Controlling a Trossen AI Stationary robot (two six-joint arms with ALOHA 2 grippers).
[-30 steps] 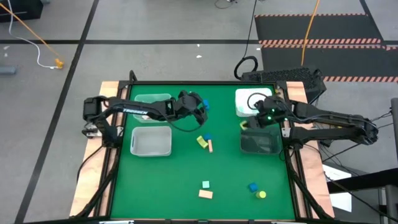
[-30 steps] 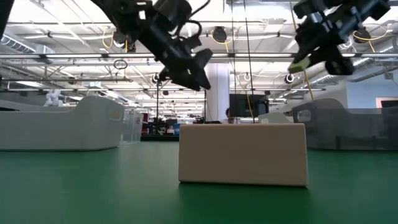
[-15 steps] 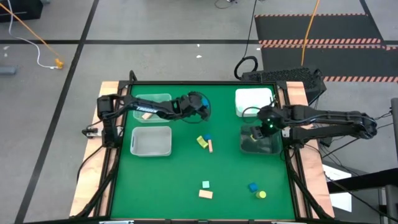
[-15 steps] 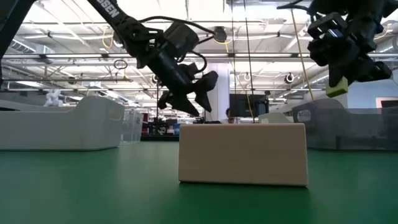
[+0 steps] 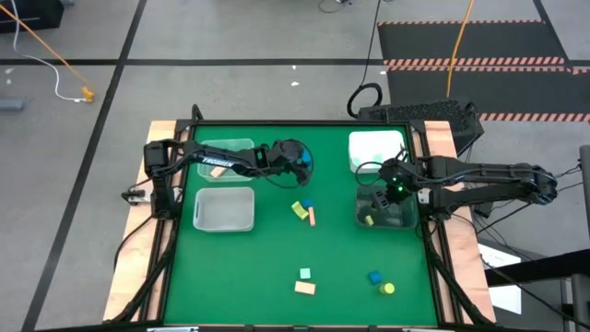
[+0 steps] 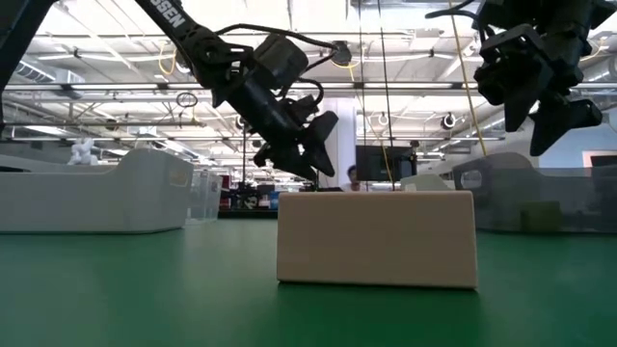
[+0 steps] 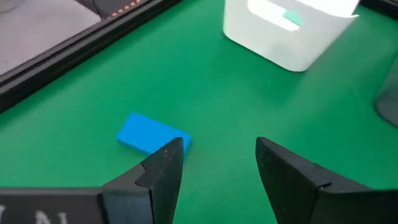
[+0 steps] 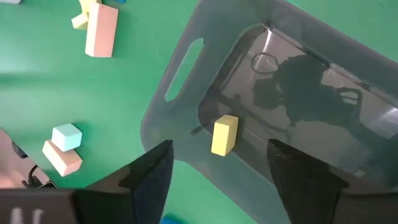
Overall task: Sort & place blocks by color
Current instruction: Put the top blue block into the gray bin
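Observation:
My left gripper (image 5: 300, 166) (image 7: 217, 146) hangs open above the mat at the far middle. A blue block (image 7: 152, 134) lies flat on the mat just beyond one fingertip, not between the fingers. My right gripper (image 5: 380, 195) (image 8: 221, 149) is open over the dark grey bin (image 8: 186, 106) at the right and points steeply down. A yellow block (image 8: 224, 134) (image 5: 368, 219) lies on that bin's floor, free of the fingers. In the low view a tan block (image 6: 376, 239) fills the foreground, with both grippers high above the mat.
Yellow, blue and tan blocks (image 5: 304, 210) cluster mid-table. A mint and a tan block (image 5: 304, 281) lie near the front, with a blue and a yellow one (image 5: 381, 282) to their right. Two clear bins (image 5: 224, 210) stand at the left. A white bin (image 5: 378, 149) holding a mint block stands at the far right.
My right gripper has tipped further down over the grey bin and opened. The yellow block it held has dropped to the bin's floor. My left gripper sank toward the blue block, rolled a little, and has since stayed still and open.

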